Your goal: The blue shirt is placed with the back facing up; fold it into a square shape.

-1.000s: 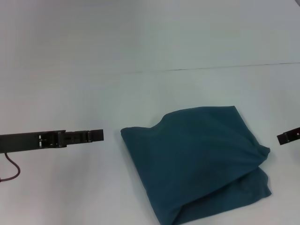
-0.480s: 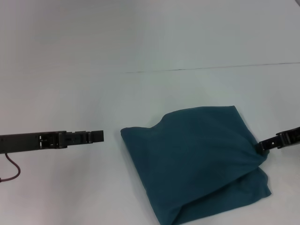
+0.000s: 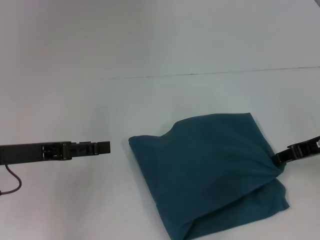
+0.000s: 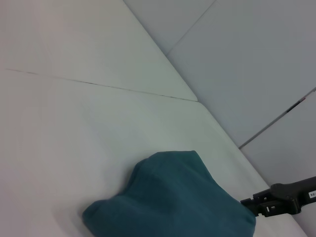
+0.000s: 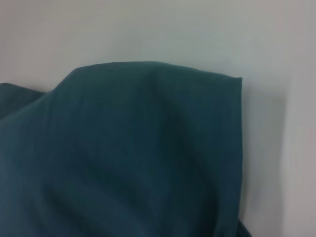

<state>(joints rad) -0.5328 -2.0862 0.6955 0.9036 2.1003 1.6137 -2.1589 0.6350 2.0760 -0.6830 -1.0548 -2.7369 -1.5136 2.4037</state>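
Counter [image 3: 75,75]: plain white, fills nearly the whole head view, w/ one thin dark seam [image 3: 215,73] running across it from 9 to 3 o'clock, above the cloth. Left wrist view shows the same seam, plus pale grey wall panels [image 4: 256,64] behind the counter's far edge, split by dark joints.

Blue shirt [image 3: 210,170]: dark teal, folded into a thick, rough four-sided bundle lying flat on the counter at approx 5 o'clock of the head view. Its near corner is cut off by the frame edge. Upper layer drapes over a lower one, w/ a fold line showing along the 4 o'clock side; the cloth gathers into creases toward the 3 o'clock edge. No lettering shows on the visible faces. Right wrist view is a little over half teal cloth at close range, one squared corner against white counter; its lower part is blurred.

Left gripper [image 3: 103,147]: long dark arm reaching in from 9 o'clock, tip just short of the shirt's 9 o'clock corner, not touching, w/ bare counter between. Seen edge-on, so can't tell if the fingers are spread or pressed together. A thin dark-red cable [image 3: 12,184] loops below the arm and is cut off at the frame edge.

Right gripper [image 3: 276,158]: comes in from 3 o'clock, mostly out of frame. Its tip meets the shirt's 3 o'clock edge right where the creases converge. Left wrist view shows it too, small & dark, against the bundle's far side. Fingers look buried in the cloth; can't tell whether they pinch it.
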